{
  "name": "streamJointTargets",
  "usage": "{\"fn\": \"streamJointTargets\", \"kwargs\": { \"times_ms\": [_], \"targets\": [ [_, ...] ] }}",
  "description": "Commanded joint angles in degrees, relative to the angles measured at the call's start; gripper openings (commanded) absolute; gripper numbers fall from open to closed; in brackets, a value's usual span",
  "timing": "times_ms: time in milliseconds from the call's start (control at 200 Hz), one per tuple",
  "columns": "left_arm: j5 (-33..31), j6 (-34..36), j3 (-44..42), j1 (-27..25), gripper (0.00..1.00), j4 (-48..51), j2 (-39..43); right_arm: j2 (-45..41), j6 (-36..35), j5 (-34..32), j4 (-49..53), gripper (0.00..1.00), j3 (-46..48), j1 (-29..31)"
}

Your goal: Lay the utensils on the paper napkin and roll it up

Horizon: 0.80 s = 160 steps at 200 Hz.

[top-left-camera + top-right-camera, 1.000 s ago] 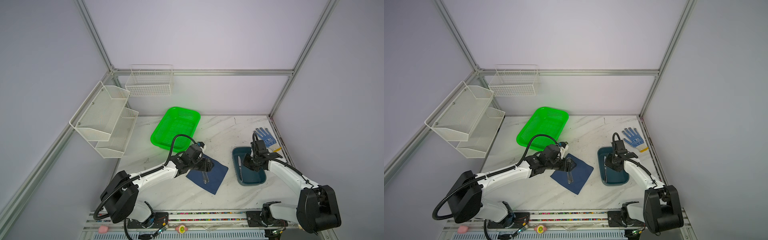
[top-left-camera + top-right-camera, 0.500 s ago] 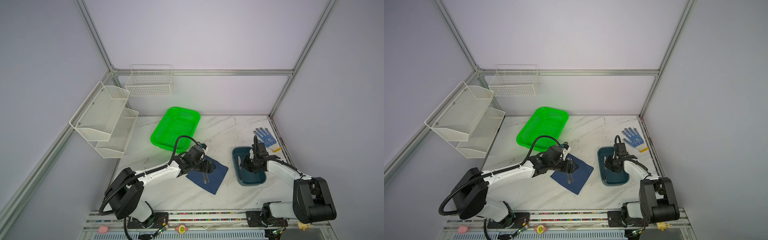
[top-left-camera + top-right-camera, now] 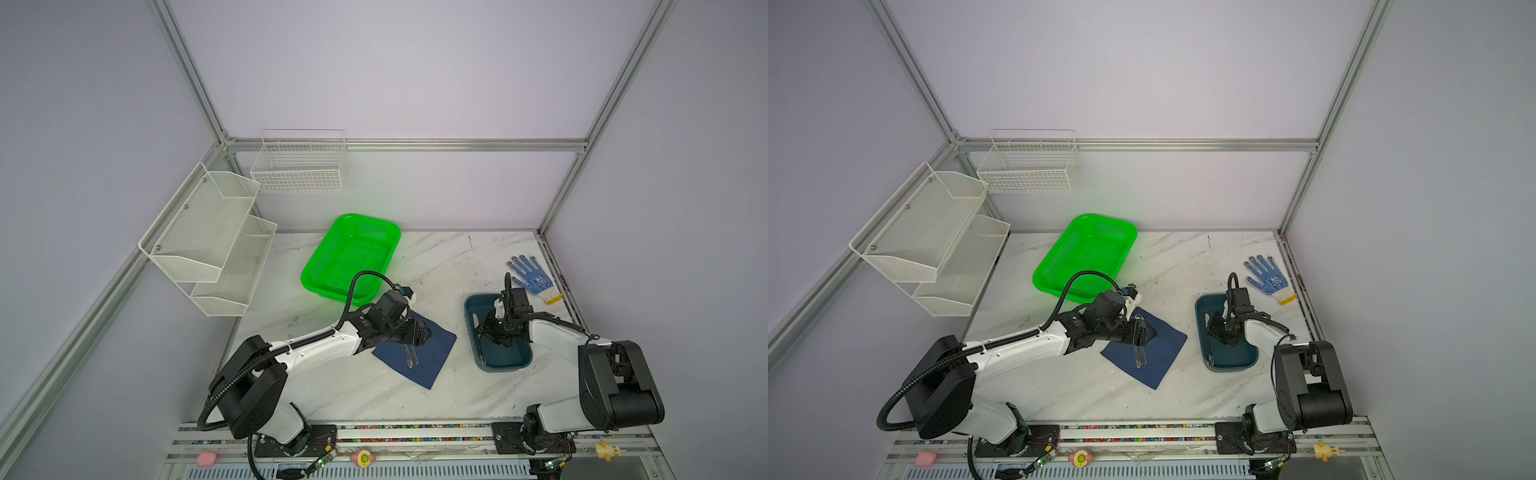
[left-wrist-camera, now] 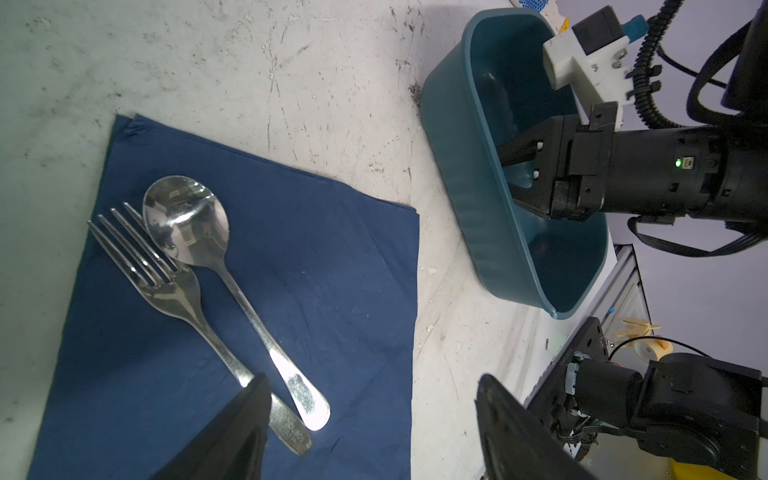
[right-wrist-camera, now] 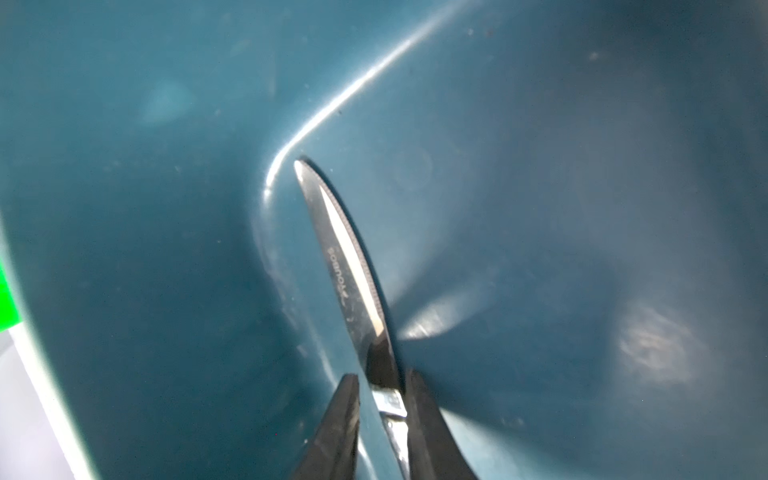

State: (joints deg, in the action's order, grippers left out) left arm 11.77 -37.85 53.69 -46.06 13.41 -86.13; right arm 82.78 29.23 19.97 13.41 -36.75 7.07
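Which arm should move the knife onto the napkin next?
Right. The right gripper is down in the teal tray, its fingers straddling the knife; a firm grip isn't clear. The left gripper hangs open over the napkin by the fork and spoon, away from the tray.

A dark blue napkin (image 4: 332,270) lay spread flat, with a shiny spoon (image 4: 187,220) and fork (image 4: 166,286) side by side on it. The knife (image 5: 353,270) sat in the teal tray (image 5: 124,208), tip at a corner.
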Motion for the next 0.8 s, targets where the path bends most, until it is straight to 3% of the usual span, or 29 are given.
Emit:
{"fn": "streamJointTargets", "kwargs": {
  "times_ms": [0, 370, 550, 795],
  "targets": [
    [-0.3, 0.7, 4.1, -0.1, 0.77, -0.1, 1.8, 2.4, -0.8, -1.0, 1.8, 0.25, 0.6, -0.1],
    [-1.2, 1.0, 3.9, 0.0, 0.77, 0.8, 2.5, 4.5, 0.9, -4.0, 3.4, 0.22, 0.3, 2.3],
    [-1.1, 1.0, 4.3, -0.1, 0.77, 1.0, 2.1, 3.9, 2.6, -14.4, 11.1, 0.24, -3.7, 7.1],
    [-0.9, 1.4, 4.5, 0.0, 0.77, 1.3, 2.0, 7.0, 2.0, -14.0, 11.3, 0.24, -4.1, 7.9]
  ]
}}
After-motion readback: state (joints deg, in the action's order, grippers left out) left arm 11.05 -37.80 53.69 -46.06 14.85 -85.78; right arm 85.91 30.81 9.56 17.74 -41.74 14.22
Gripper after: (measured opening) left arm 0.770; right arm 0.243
